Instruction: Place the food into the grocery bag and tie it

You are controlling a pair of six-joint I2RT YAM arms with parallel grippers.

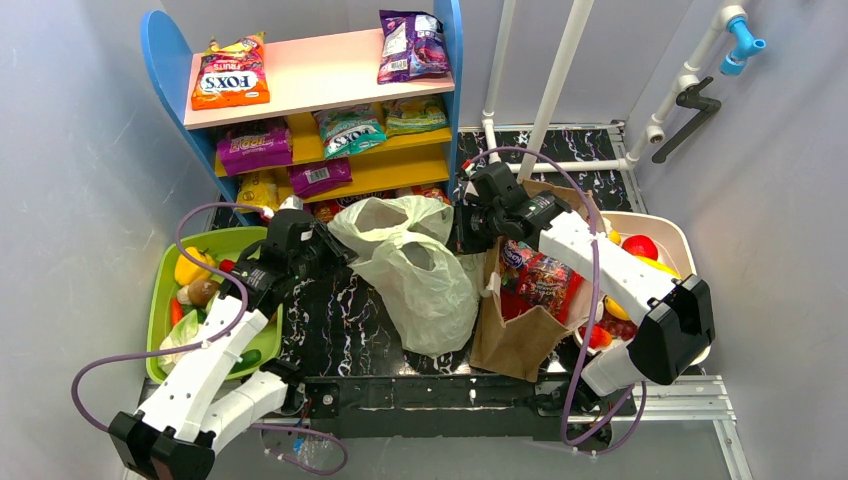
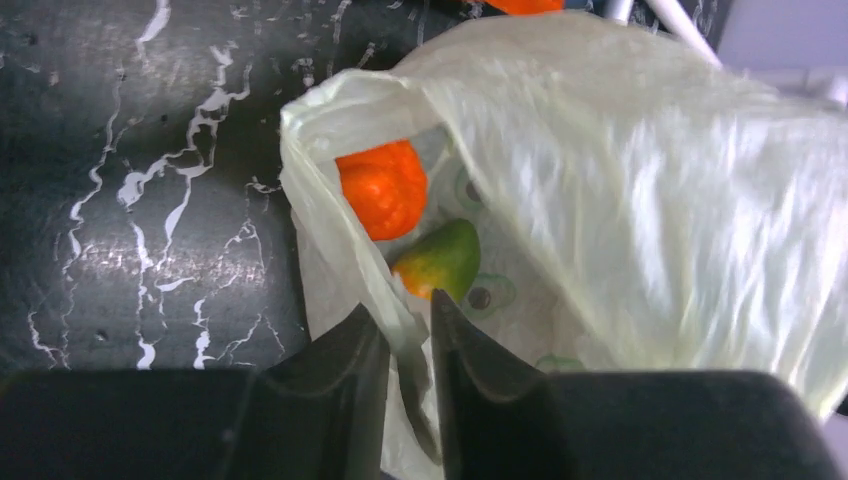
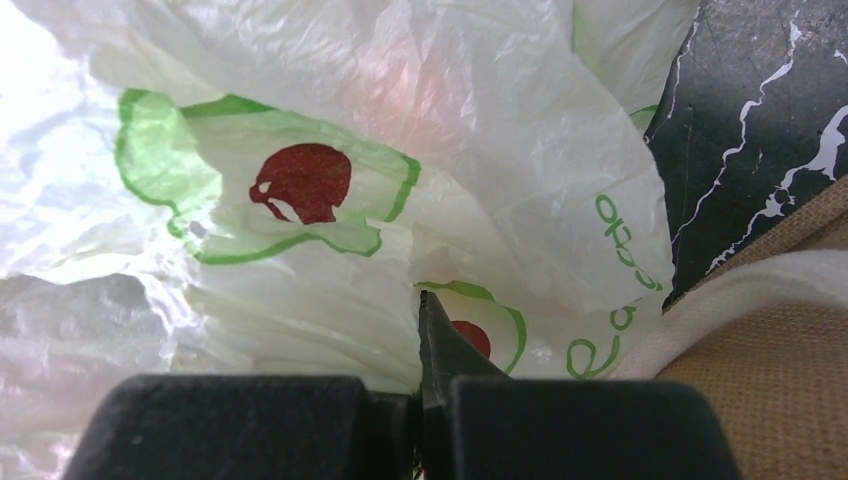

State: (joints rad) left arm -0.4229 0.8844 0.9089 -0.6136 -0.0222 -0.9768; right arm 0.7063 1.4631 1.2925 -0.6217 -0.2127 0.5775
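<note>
Black marbled tabletop (image 1: 330,335) | grocery bag (image 1: 425,285) centre | snack shelf (image 1: 320,72) behind | grey walls (image 1: 70,150)

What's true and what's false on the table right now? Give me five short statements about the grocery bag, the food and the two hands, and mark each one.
1. An orange piece of food lies inside the grocery bag. True.
2. The grocery bag's handles are tied in a knot. False: the handles hang loose and the mouth is open.
3. The left hand has the bag's rim between its fingers. True.
4. The right hand is wide open above the brown paper bag. False: the right hand is shut, pinching the grocery bag's plastic.
5. The green tray on the left has nothing in it. False: the green tray holds vegetables.
</note>
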